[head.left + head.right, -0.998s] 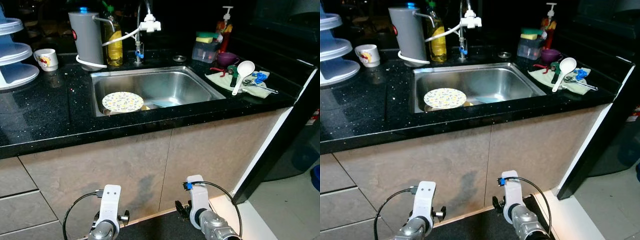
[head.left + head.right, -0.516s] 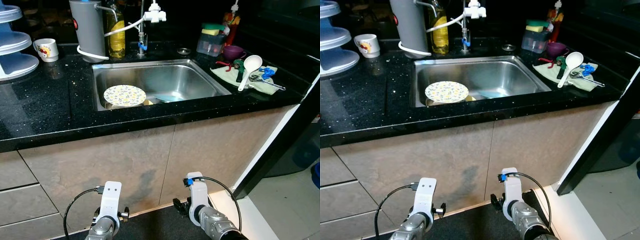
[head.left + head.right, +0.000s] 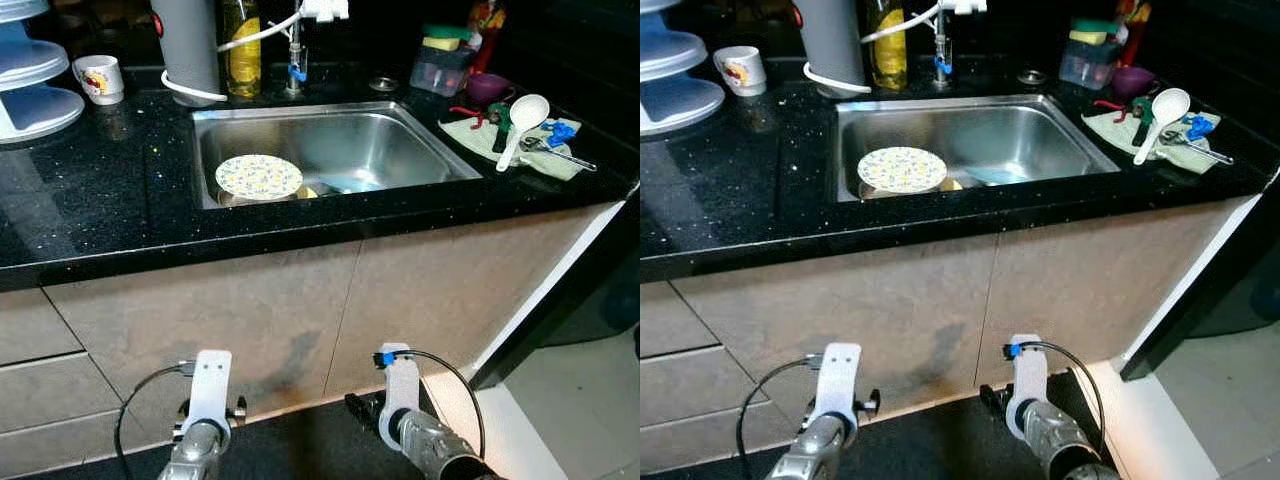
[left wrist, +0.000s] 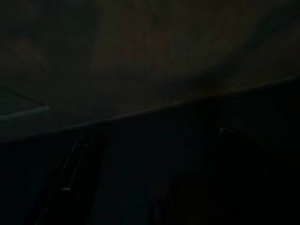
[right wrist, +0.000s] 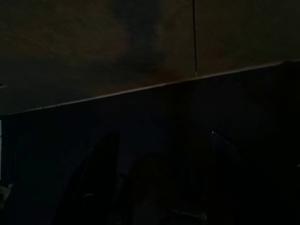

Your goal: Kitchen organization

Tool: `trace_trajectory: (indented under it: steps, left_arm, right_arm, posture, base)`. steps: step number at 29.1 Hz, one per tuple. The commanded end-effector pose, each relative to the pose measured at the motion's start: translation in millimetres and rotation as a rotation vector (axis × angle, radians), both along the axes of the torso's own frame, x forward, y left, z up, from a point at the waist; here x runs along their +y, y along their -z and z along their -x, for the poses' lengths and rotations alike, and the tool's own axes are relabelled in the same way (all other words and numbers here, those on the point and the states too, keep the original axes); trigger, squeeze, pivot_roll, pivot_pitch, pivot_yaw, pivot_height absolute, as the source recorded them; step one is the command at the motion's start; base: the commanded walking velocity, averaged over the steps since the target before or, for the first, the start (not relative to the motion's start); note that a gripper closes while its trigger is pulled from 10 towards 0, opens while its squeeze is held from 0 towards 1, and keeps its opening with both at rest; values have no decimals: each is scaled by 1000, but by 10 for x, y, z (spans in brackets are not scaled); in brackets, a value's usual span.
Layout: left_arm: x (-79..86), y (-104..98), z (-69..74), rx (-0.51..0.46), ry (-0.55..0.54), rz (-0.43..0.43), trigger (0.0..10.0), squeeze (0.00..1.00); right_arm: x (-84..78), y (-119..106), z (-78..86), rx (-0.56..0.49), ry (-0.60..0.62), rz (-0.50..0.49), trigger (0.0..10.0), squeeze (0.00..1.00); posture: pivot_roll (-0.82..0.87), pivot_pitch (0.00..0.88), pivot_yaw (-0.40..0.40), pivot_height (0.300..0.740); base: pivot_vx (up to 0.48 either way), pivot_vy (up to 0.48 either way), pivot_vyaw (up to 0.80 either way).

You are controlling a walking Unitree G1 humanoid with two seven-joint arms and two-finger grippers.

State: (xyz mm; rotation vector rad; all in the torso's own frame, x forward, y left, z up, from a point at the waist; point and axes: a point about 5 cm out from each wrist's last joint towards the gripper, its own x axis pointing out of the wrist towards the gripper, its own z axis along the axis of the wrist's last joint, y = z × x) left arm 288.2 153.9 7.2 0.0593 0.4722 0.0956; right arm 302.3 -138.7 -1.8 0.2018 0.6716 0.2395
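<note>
Home kitchen. Indicators: a black speckled countertop point(image 3: 90, 210) with an inset stainless steel sink point(image 3: 380, 150) holding a patterned plate point(image 3: 258, 176); a faucet point(image 3: 296, 60) at the far edge; a mug point(image 3: 102, 78) at far left; a white ladle point(image 3: 522, 122) on a cloth at right; beige cabinet fronts point(image 3: 300, 320) below.

The whole view has shifted since the earlier pictures: the camera has moved nearer and tilted down, so the sink point(image 3: 330, 150) and the counter point(image 3: 90, 215) sit higher in frame. No item on the counter has changed place relative to the others.
</note>
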Motion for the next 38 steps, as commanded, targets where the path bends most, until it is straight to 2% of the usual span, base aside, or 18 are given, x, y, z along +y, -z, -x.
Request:
trace_trajectory:
  steps: [1, 2, 3, 4, 6, 7, 12, 13, 15, 16, 18, 22, 23, 26, 30, 33, 36, 38]
  left_arm:
    - [16, -70, 12, -24, 15, -8, 10000, 0]
    - [16, -70, 12, -24, 15, -8, 10000, 0]
    - [-21, -173, 5, -64, 73, -2, 10000, 0]
    - [-21, -173, 5, -64, 73, -2, 10000, 0]
    - [-45, -272, -4, -99, 162, -17, 10000, 0]
    - [-45, -272, -4, -99, 162, -17, 10000, 0]
    - [-91, -483, -38, -153, 332, -37, 10000, 0]
    - [-122, -547, -60, -166, 396, -37, 10000, 0]
    - [-144, -595, -65, -171, 436, -36, 10000, 0]
    - [-171, -635, -66, -165, 482, -21, 10000, 0]
    - [-217, -743, -66, -176, 601, -50, 10000, 0]
    - [-242, -830, -83, -178, 688, -32, 10000, 0]
    - [-242, -830, -83, -178, 688, -32, 10000, 0]
    - [-222, -854, -118, -180, 793, 41, 10000, 0]
    - [-220, -818, -129, -150, 800, 58, 10000, 0]
    - [-280, -749, -109, -123, 833, 6, 10000, 0]
    - [-373, -701, -50, -121, 912, -60, 10000, 0]
    - [-412, -702, -26, -124, 946, -36, 10000, 0]
  right_arm:
    - [-19, 47, 45, 28, 13, -13, 10000, 0]
    - [-19, 47, 45, 28, 13, -13, 10000, 0]
    - [-23, 46, 45, 25, 5, -5, 10000, 0]
    - [-23, 46, 45, 25, 5, -5, 10000, 0]
    - [-19, 49, 48, 26, 1, -4, 10000, 0]
    - [-19, 49, 48, 26, 1, -4, 10000, 0]
    - [-23, 57, 57, 31, 2, -7, 10000, 0]
    - [-26, 59, 59, 33, 3, -7, 10000, 0]
    - [-28, 60, 61, 34, 4, -8, 10000, 0]
    - [-29, 61, 61, 34, 3, -8, 10000, 0]
    - [-32, 60, 61, 35, 2, -5, 10000, 0]
    - [-42, 59, 60, 34, 6, -4, 10000, 0]
    - [-42, 59, 60, 34, 6, -4, 10000, 0]
    - [-51, 56, 56, 35, 1, 5, 10000, 0]
    - [-58, 54, 54, 34, 1, 12, 10000, 0]
    - [-72, 56, 55, 36, 15, 7, 10000, 0]
    - [-89, 58, 58, 37, 19, 6, 10000, 0]
    - [-92, 58, 58, 37, 18, 7, 10000, 0]
  posture:
    - [-67, 214, -74, 740]
    - [-67, 214, -74, 740]
    - [-65, 219, -78, 740]
    - [-65, 219, -78, 740]
    - [-62, 221, -82, 740]
    - [-62, 221, -82, 740]
    - [-55, 227, -101, 740]
    - [-55, 228, -110, 740]
    - [-55, 228, -110, 740]
    - [-55, 228, -110, 740]
    - [-61, 230, -114, 740]
    - [-61, 230, -120, 740]
    - [-61, 230, -120, 740]
    - [-75, 229, -121, 740]
    - [-86, 228, -119, 740]
    - [-83, 228, -119, 740]
    - [-88, 229, -133, 740]
    - [-88, 229, -133, 740]
  base:
    - [0, 0, 0]
    - [0, 0, 0]
    - [0, 0, 0]
    - [0, 0, 0]
    - [0, 0, 0]
    - [0, 0, 0]
    - [0, 0, 0]
    - [0, 0, 0]
    - [0, 0, 0]
    - [0, 0, 0]
    - [0, 0, 0]
    - [0, 0, 0]
    - [0, 0, 0]
    - [0, 0, 0]
    - [0, 0, 0]
    - [0, 0, 0]
    - [0, 0, 0]
    - [0, 0, 0]
